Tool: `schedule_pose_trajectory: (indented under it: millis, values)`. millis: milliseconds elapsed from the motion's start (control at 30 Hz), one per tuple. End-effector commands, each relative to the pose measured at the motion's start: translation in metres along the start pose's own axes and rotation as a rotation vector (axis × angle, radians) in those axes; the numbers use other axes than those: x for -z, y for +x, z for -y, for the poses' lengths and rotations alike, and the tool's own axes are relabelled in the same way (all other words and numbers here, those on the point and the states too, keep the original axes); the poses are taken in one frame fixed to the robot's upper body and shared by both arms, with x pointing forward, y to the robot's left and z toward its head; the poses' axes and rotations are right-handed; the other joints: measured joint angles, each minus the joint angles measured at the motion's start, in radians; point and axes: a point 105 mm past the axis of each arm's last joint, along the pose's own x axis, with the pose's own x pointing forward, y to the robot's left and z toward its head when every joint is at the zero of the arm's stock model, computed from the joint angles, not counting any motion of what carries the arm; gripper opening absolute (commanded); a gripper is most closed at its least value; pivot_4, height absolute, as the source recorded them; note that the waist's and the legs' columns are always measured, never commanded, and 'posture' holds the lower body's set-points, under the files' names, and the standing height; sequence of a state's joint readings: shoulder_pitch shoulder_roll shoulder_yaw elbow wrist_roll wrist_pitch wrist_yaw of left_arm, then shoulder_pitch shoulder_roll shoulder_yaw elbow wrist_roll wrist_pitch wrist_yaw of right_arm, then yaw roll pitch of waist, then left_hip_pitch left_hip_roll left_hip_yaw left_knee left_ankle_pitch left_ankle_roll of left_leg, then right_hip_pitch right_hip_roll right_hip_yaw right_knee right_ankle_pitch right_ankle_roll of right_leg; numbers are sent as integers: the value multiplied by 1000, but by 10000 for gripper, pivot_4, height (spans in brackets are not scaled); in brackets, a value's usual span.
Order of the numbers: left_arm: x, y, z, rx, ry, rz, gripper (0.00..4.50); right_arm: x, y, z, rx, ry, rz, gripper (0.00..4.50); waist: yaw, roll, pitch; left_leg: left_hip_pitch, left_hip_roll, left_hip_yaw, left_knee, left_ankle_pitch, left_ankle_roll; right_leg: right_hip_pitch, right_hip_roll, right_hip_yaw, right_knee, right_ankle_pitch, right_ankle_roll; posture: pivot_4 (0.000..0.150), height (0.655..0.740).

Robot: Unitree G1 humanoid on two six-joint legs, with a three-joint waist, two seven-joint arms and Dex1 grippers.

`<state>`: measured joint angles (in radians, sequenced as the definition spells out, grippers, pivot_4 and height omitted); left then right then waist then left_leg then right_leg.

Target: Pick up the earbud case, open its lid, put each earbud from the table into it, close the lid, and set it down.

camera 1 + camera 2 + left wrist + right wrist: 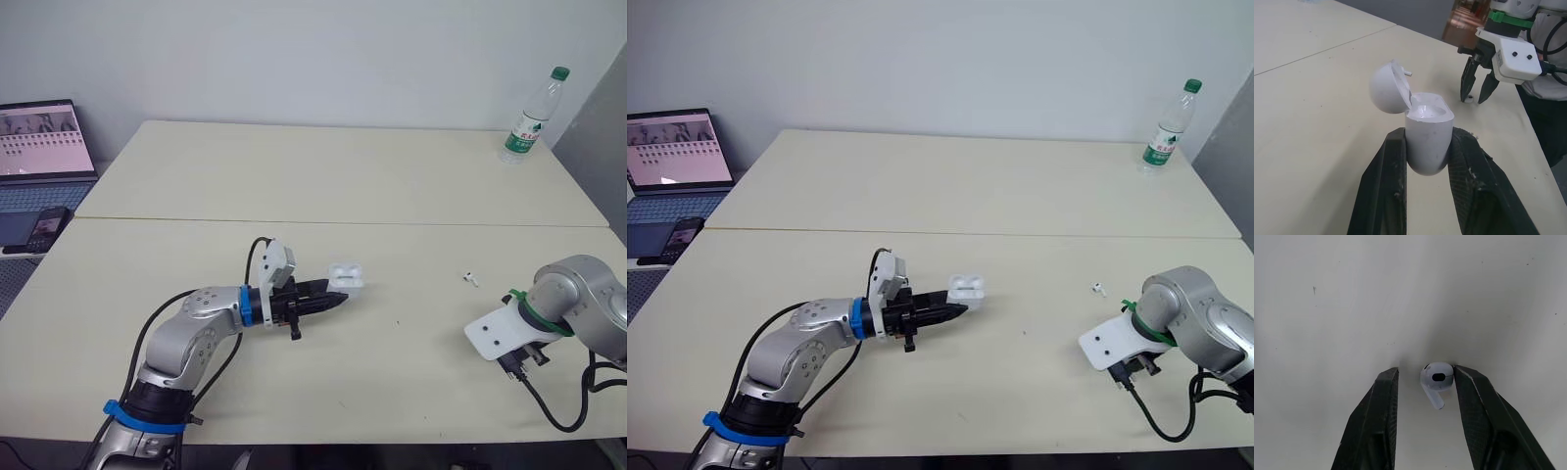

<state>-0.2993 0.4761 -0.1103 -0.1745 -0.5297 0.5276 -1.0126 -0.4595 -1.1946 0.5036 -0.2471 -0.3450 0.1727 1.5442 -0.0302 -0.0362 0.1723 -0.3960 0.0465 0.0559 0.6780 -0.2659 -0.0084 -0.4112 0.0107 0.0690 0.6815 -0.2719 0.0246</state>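
While the left jaws clamp the open-lidded case (345, 275) at mid-frame, the right jaws stand parted around an earbud (1437, 377) on the surface (294, 176), lower right in the head view. This looks like the earbud pickup; next, close gently, then lift.

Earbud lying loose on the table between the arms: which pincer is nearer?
Right. The right pincer stands near that earbud, on its robot side, open around a second earbud; the left pincer is farther to its left, holding the open earbud case.

Two cream tables (323, 176) meet before a pale wall (294, 49).
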Motion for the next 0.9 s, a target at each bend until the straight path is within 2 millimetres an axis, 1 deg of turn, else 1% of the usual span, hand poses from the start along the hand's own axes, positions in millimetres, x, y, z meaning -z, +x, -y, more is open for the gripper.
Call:
schedule_pose_trajectory:
  millis: [33,100,233,267,433,567,700,767,900]
  values:
    - [-5,-4,0,-1,33,22,7949,0,-1,-5,-62,-3,-12,17847,0,0,0,0,0,0,0,0,0,0,0,0,0,0,0,1500,7362]
    - [-3,-4,0,-2,33,22,7949,0,-1,-5,-64,-1,-10,17847,0,0,0,0,0,0,0,0,0,0,0,0,0,0,0,1500,7362]
    - [-1,-4,0,-2,32,21,7949,-1,0,-4,-62,2,-4,5378,1,0,0,0,0,0,0,0,0,0,0,0,0,0,0,1500,7362]
    - [-1,-4,0,-2,32,21,7949,-1,0,-4,-61,3,-3,4060,1,0,0,0,0,0,0,0,0,0,0,0,0,0,0,1500,7362]
    - [-1,-4,0,-2,36,22,7949,-1,-2,-2,-33,9,2,4078,1,0,0,0,0,0,0,0,0,0,0,0,0,0,0,1500,7362]
    - [-3,-4,-5,-28,39,42,7949,-19,-12,15,90,24,131,4078,-2,0,0,0,0,0,0,0,0,0,0,0,0,0,0,1500,7362]
    - [-8,-3,-11,-73,48,86,7949,-56,-39,44,304,124,438,4078,-3,0,0,0,1,-1,0,0,0,0,1,0,1,1,-1,1500,7362]
    - [-12,-2,-16,-107,64,110,7949,-67,-51,55,391,179,560,4078,0,0,0,0,1,-3,1,0,0,0,2,1,1,1,-1,1500,7362]
    - [-24,5,-26,-172,82,178,7949,-82,-71,68,539,288,785,4078,5,0,0,-2,-1,-5,1,0,0,1,1,0,0,1,-1,1500,7362]
